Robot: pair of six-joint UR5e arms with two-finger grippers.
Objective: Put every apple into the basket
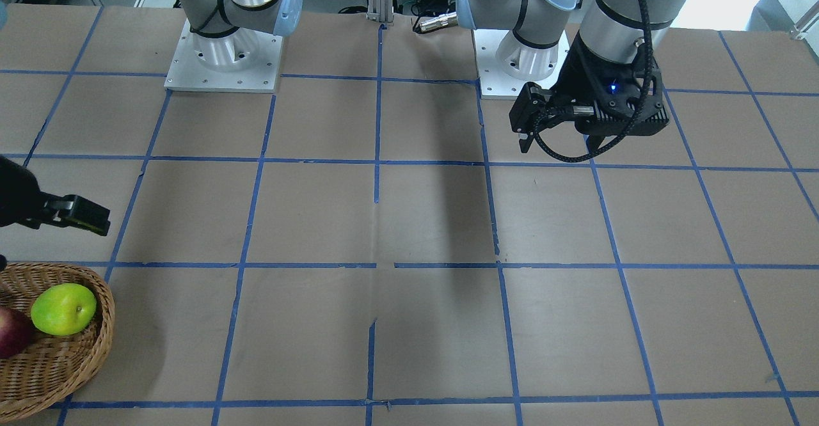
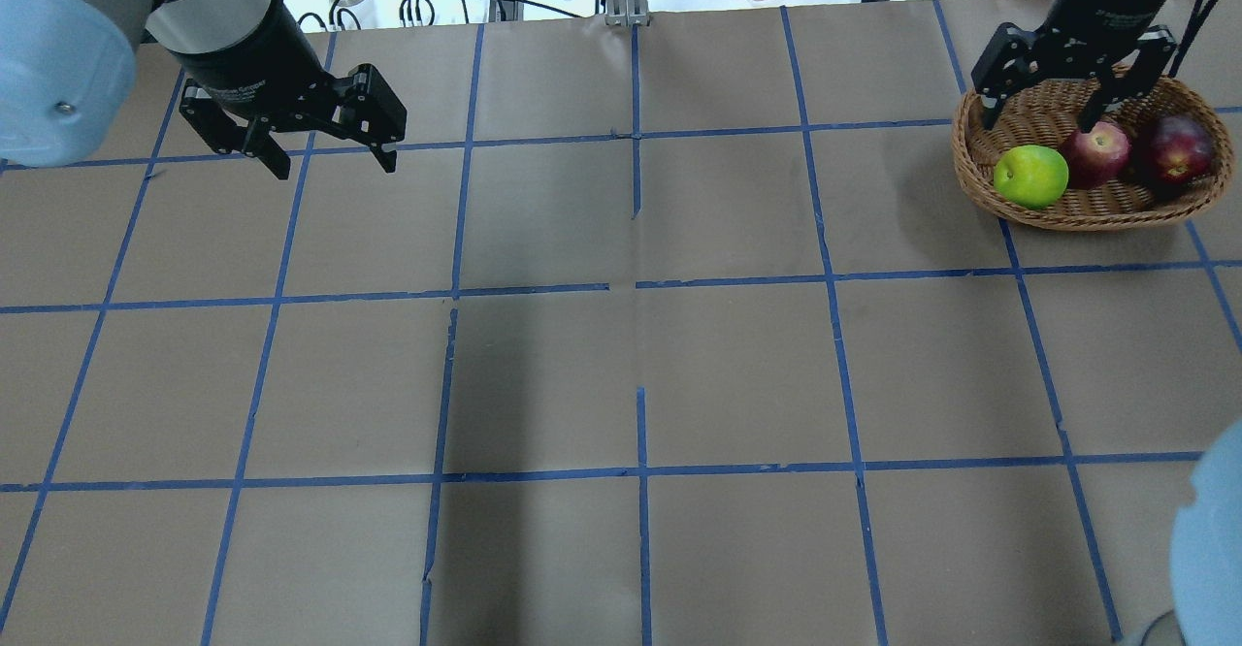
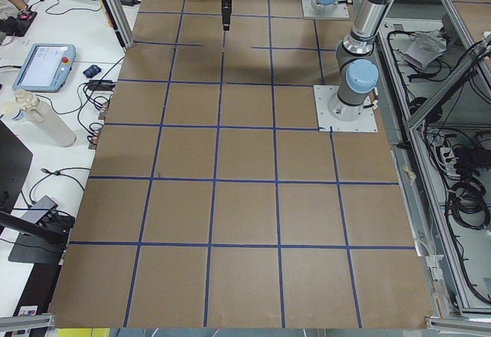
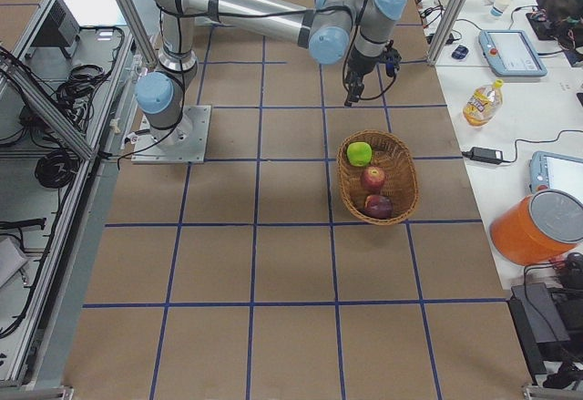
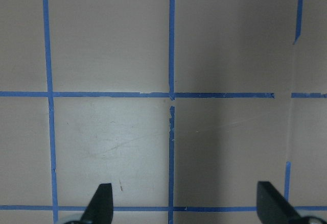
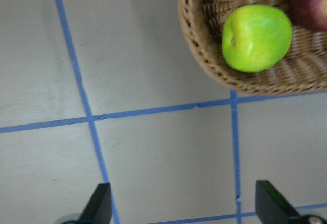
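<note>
While the right jaws gape, apples (image 2: 1030,177) sit in the basket (image 2: 1092,218) nearby.

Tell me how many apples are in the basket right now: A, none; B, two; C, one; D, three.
D: the green apple, the red apple and the dark maroon apple all lie inside the basket, and no apple shows on the table.
</note>
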